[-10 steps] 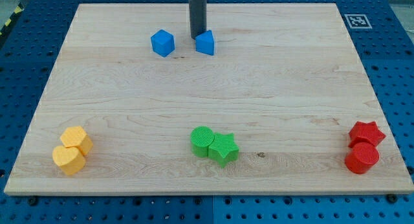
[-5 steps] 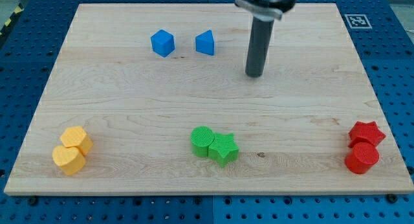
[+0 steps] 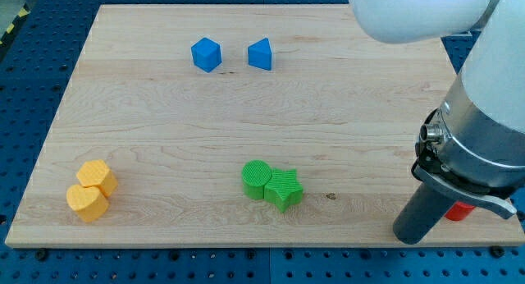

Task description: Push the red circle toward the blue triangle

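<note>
Tip point(image 3: 408, 237) at worktop point(image 3: 246, 112) bottom right, just left of red circle point(image 3: 459, 210).

Camera view: no fingers fitted, only a plain rod. Red circle mostly hidden behind arm, only a sliver showing; blue triangle point(image 3: 260, 54) well apart toward top left, beside blue cube point(image 3: 206, 54). Tip sits on triangle side, so needs rounding first. No readable writing.

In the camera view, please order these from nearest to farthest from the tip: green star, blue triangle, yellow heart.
From my tip, at the view's bottom right:
1. Green star, bottom centre.
2. Blue triangle, the view's top, left of centre.
3. Yellow heart, bottom left.
</note>
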`<move>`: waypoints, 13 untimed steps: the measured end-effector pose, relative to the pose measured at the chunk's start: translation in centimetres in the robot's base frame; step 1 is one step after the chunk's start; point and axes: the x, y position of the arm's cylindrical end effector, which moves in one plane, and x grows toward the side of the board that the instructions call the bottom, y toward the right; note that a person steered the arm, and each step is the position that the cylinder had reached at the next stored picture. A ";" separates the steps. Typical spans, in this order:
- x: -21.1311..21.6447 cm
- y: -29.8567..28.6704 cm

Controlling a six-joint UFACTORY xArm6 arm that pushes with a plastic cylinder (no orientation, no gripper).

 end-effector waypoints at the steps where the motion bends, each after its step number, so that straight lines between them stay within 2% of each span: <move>1: 0.0 0.0; 2: -0.1 1.6; 3: -0.2 8.8; 5: -0.6 8.7; 7: -2.3 4.5; 10: -7.0 4.4; 13: -16.7 4.4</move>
